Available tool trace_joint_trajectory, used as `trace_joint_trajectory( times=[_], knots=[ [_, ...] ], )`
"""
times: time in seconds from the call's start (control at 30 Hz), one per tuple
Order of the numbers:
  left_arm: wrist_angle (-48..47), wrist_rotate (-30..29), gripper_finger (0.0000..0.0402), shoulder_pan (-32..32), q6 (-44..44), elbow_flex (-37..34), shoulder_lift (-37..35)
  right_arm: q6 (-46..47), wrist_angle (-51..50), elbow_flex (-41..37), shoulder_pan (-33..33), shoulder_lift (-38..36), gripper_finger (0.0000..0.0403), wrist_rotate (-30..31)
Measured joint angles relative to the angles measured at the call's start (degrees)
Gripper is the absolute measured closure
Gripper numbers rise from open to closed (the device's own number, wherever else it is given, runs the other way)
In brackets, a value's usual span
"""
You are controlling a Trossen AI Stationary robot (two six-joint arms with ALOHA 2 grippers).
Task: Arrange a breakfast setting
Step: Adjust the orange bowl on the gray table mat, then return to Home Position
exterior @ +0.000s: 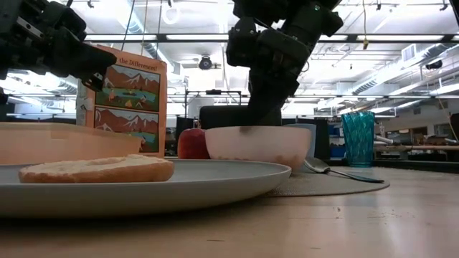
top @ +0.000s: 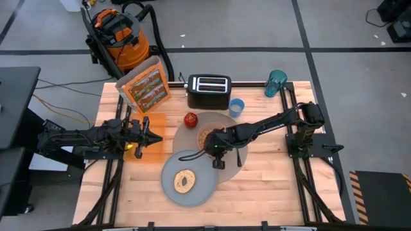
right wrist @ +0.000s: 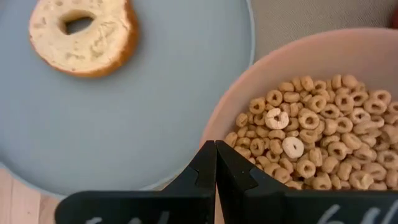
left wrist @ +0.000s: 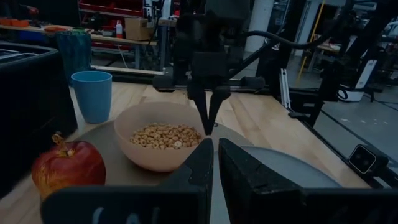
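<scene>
Evidently clenched and empty, the right gripper (right wrist: 215,163) should lift straight off the bowl's (right wrist: 249,81) plate-side rim without tipping cereal.

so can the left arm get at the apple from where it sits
Probably yes. The left gripper, fingers shut, hangs over the table's left side, and bare wood lies between it and the apple. The bowl and the right gripper sit past the apple, off that path.

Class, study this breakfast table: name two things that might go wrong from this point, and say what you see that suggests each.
1. The right gripper, fingers shut, hangs at the rim of the pink bowl full of cereal; a nudge might tip it or scatter cereal.
2. The bowl sits close to the plate holding the bagel; shifting either might knock the other.
</scene>
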Motion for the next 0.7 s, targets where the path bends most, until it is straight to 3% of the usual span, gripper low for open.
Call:
trace_joint_trajectory(
  times=[0.3, 0.57, 0.7],
  knots=[
    [0.12, 0.00, 0.0369, -0.01, -0.02, 0.00, 0.00, -1.99, 1.20, -0.02, -0.82, -1.52, 0.0395, -0.31],
    [1.45, -0.02, 0.0369, 0.01, 0.35, 0.00, -0.09, -7.45, 1.16, -0.10, -1.40, -14.96, 0.0396, 1.93],
    [-0.96, -1.48, 0.0369, 0.01, -1.22, 0.00, 0.00, -8.52, 8.36, -5.00, -1.51, -22.97, 0.0395, 0.50]
  ],
)
